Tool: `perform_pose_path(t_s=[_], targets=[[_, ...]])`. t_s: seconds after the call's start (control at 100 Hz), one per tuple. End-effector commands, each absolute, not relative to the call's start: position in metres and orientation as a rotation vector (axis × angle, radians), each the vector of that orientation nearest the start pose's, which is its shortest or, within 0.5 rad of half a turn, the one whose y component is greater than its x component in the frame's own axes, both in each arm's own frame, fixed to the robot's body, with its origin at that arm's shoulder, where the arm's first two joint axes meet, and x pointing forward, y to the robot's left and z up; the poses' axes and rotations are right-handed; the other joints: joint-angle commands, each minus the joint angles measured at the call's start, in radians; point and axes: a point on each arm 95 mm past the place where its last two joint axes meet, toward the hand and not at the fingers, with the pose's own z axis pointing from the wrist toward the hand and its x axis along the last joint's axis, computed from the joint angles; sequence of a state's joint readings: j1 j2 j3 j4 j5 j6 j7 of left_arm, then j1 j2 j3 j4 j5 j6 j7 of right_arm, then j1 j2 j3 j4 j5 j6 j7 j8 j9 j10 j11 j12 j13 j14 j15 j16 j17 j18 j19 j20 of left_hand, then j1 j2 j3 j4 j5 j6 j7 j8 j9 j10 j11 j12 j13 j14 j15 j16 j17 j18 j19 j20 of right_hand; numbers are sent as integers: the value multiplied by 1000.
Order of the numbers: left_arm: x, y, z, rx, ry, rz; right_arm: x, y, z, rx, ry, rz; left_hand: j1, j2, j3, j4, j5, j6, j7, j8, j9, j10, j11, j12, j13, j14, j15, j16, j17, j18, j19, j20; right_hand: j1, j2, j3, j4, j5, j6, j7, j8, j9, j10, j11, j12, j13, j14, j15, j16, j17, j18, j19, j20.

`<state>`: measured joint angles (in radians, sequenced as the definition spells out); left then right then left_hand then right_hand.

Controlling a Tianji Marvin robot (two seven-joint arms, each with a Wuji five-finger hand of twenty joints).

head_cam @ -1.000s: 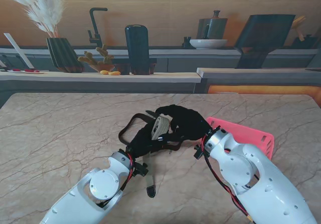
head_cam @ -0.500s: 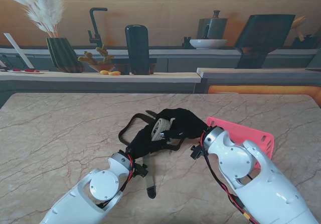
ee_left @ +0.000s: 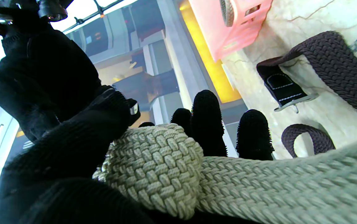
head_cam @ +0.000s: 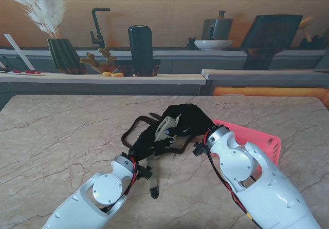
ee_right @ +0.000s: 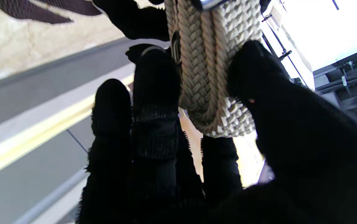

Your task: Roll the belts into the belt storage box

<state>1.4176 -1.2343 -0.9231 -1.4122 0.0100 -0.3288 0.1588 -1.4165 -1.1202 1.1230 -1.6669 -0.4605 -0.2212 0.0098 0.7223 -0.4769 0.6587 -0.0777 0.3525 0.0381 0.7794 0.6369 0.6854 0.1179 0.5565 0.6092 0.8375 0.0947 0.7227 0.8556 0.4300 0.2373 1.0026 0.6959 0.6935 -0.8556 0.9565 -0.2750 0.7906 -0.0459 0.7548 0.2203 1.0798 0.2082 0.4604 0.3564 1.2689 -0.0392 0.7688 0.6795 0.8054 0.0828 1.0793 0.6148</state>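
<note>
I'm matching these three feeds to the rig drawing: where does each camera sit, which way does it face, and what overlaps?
Stand view: above the shoulders, looking down at the marble table; both white arms show, left hand and right hand on the beige belt roll.
Left wrist view: looks along the left fingers toward the pink storage box and brown belt.
Right wrist view: looks along the right fingers at the roll.
Shared: all three show the beige roll.

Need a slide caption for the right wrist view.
Right hand pinching the coiled beige belt between thumb and fingers.
</note>
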Motion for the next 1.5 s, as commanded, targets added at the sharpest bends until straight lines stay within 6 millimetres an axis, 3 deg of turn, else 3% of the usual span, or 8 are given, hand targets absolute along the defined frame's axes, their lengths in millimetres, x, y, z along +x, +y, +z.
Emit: perform_pose_path(t_s=[0.0,0.56,0.78,0.82,0.87,0.98,1.22,1.49], targets=[[399,-115,-341,-1957,894,-2469,414,68,-227,1258,1329,2249,-42,-24,46,24,-60,24,-126,-30,-25,-19,7,-16,-19,11,-26,-20,-11,15,-21,-24,97,88,156,34,139,-247,333,81,110,-125,121,53,43,-8,21,15,9,-29,32,16],[399,-114,-343,-2027,929,-2455,406,59,-179,799,1309,2229,-22,-40,60,25,-50,22,-160,-56,-21,-31,-25,-38,-58,31,-86,-61,-56,26,-42,-44,95,106,145,32,123,-267,345,94,101,-139,129,62,43,-26,11,14,4,-54,27,19],[397,-114,-343,-2083,933,-2450,414,58,-167,657,1260,2182,65,98,-58,28,39,-8,-135,-27,53,-28,-34,-55,-39,56,-86,-102,-66,44,-37,-26,93,120,131,32,110,-278,351,96,96,-146,134,60,46,-39,7,14,6,-64,25,19],[397,-115,-343,-2104,925,-2449,415,59,-167,652,1256,2179,131,122,-116,7,59,-18,-123,-4,87,-24,-54,24,-20,59,-75,-110,-56,42,-25,-23,92,122,129,32,107,-278,351,96,94,-145,135,60,45,-41,6,14,7,-65,25,19],[396,-115,-342,-2135,911,-2450,417,59,-168,644,1252,2177,237,145,-215,-13,89,-36,-95,11,136,-13,-79,68,4,68,-54,-111,-39,41,0,-18,93,123,128,32,106,-279,352,95,93,-145,136,59,45,-40,5,13,6,-65,24,19],[394,-116,-341,-2217,879,-2458,420,61,-173,596,1263,2161,380,200,-328,-4,153,-47,-32,-9,221,-1,-84,74,55,91,-2,-114,-4,49,51,-9,92,130,121,33,99,-283,356,94,89,-150,140,57,46,-46,3,12,7,-70,22,18],[393,-115,-340,-2306,799,-2456,424,67,-196,570,1310,2139,497,263,-447,3,190,-40,-4,-28,249,12,-67,21,76,108,16,-141,0,58,76,-17,90,139,112,34,89,-285,362,89,84,-149,148,52,47,-49,0,11,7,-69,20,16],[392,-116,-340,-2392,708,-2440,425,76,-226,599,1381,2128,508,286,-498,8,203,-10,-26,-63,230,33,-95,-86,55,124,-15,-179,-24,62,62,-38,89,138,112,41,83,-276,367,76,83,-140,157,44,49,-45,4,11,10,-63,23,15]])
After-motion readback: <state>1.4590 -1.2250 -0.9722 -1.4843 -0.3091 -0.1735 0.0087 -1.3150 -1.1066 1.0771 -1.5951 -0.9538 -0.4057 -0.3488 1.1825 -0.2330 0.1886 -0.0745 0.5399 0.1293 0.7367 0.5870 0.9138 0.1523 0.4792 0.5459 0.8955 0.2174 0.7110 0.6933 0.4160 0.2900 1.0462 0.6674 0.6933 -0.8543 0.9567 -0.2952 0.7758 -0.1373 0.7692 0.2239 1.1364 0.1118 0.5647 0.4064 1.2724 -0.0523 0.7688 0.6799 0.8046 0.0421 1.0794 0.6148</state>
